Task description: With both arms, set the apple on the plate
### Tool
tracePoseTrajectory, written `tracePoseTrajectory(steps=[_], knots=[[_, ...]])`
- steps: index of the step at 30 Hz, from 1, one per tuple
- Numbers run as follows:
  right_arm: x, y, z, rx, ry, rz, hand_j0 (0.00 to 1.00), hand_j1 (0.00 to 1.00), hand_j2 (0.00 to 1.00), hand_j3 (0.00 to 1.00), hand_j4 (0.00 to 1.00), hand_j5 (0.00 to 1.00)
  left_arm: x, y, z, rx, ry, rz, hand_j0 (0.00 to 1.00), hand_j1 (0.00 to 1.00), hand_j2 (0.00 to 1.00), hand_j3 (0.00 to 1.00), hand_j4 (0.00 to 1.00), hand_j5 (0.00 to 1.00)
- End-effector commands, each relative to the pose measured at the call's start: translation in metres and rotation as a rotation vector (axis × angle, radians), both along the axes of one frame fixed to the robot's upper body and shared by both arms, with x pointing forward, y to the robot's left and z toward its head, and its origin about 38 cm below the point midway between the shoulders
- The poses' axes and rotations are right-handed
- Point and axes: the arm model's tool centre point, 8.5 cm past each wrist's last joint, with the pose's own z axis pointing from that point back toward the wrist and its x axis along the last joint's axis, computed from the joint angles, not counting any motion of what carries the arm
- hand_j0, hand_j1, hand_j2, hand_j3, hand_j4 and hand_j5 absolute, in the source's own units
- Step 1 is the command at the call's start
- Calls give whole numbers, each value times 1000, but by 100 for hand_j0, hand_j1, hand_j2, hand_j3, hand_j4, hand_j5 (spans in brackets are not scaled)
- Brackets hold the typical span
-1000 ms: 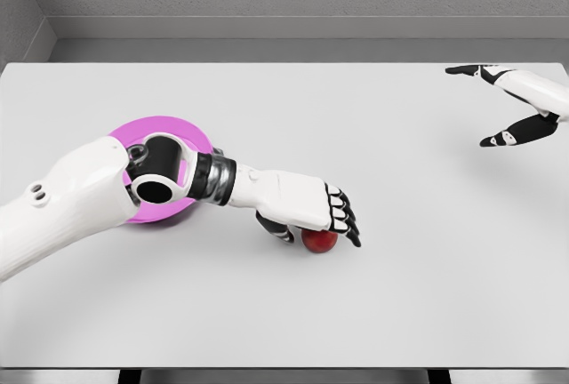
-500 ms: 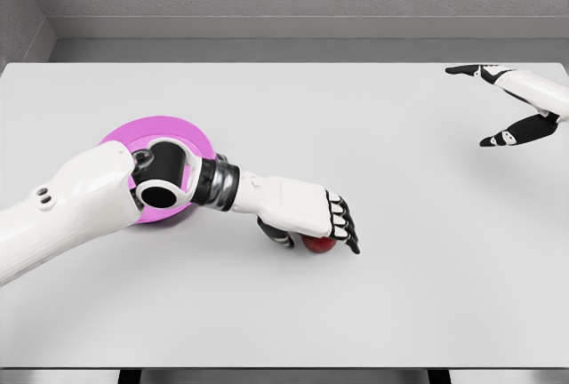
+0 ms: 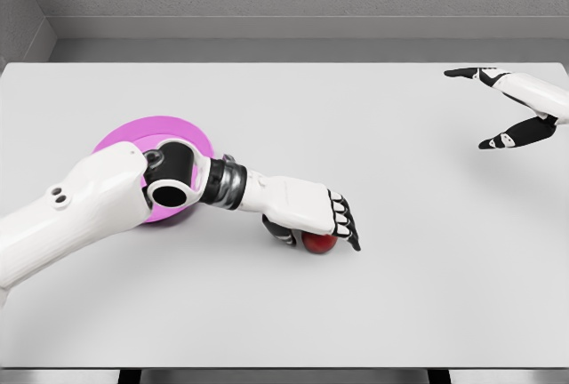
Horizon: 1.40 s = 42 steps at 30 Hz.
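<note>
Far left there's the plate (image 3: pixel 133 135), a pink round thing lying flat on the white table (image 3: pixel 293 313), with the left forearm crossing over its near edge so part of it is covered. Follow that arm along and you get to the left hand (image 3: pixel 307 211), palm down right over the apple (image 3: pixel 319 243). The fingers (image 3: pixel 345 222) drape over the top and the thumb tucks in on the near-left side, so I'd call it cupped around the apple, though I honestly can't tell if it's a firm grip or just resting on it. The apple sits on the table about mid-way across, a bit toward the near edge, well apart from the plate.

Handling-wise, my guess: small, light, rigid, smooth round skin, so it'll want to roll or squirt out of a loose pinch. Best bet is wrapping it around the widest part, thumb opposite the fingers.

Nothing sits between apple and plate except the arm's own wrist, which could clip the plate's rim on the way back. Far right, the right hand (image 3: pixel 507 104) hangs with fingers spread, holding nothing.
</note>
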Motion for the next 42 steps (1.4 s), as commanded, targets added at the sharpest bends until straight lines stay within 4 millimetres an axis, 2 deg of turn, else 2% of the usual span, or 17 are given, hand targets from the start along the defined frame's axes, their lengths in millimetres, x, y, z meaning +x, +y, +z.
tracePoseTrajectory(steps=[1, 11, 15, 18, 21, 27, 29, 33, 34, 37, 38, 39, 40, 42], knots=[[0, 0, 1, 8, 1, -2, 100, 100, 100, 100, 100, 100, -1, 0, -1, 1, 7, 1, 89, 89, 89, 89, 89, 89], [0, 0, -1, 7, 5, -1, 100, 100, 100, 100, 100, 100, -3, 0, -5, 8, 13, -4, 83, 83, 83, 83, 83, 83], [-1, 0, -1, 7, 6, -1, 100, 100, 100, 100, 100, 100, -4, 1, -6, 25, 13, -9, 67, 67, 67, 67, 67, 67], [0, 0, -1, 7, 5, -1, 100, 100, 100, 100, 100, 100, -5, 0, -7, 26, 15, -13, 63, 63, 63, 63, 63, 63], [0, 0, 0, 5, 5, -2, 100, 100, 100, 100, 100, 100, -5, 0, -7, 26, 15, -13, 52, 52, 52, 52, 52, 52], [-1, -1, -1, 5, 6, -2, 100, 100, 100, 100, 100, 100, -4, 3, -6, 29, 12, -9, 44, 44, 44, 44, 44, 44], [0, 0, 0, 5, 5, -2, 100, 100, 100, 100, 100, 100, -5, 3, -4, 27, 10, -13, 36, 36, 36, 36, 36, 36], [0, 0, 0, 5, 3, -1, 100, 100, 100, 100, 100, 100, 0, 3, 17, -6, -6, -19, 34, 34, 34, 34, 34, 34], [0, 0, 0, 5, 3, -1, 100, 100, 100, 100, 100, 100, 3, 16, 27, -16, -4, -2, 34, 34, 34, 34, 34, 34], [0, 0, 0, 5, 5, -2, 100, 100, 100, 100, 100, 100, 24, 81, 64, -55, -26, 135, 33, 33, 33, 33, 33, 33], [0, 0, 0, 5, 5, -2, 100, 100, 100, 100, 100, 100, 31, 110, 73, -56, -26, 201, 33, 33, 33, 33, 33, 33], [0, 0, 0, 5, 5, -2, 100, 100, 100, 100, 100, 100, 35, 126, 80, -55, -38, 239, 33, 33, 33, 33, 33, 33], [0, 0, 0, 5, 5, -2, 100, 100, 100, 100, 100, 100, 40, 155, 88, -38, -60, 302, 33, 33, 33, 33, 33, 33], [0, 0, 0, 7, 3, -1, 100, 100, 100, 100, 100, 100, 50, 191, 91, -8, -69, 397, 34, 34, 34, 34, 34, 34]])
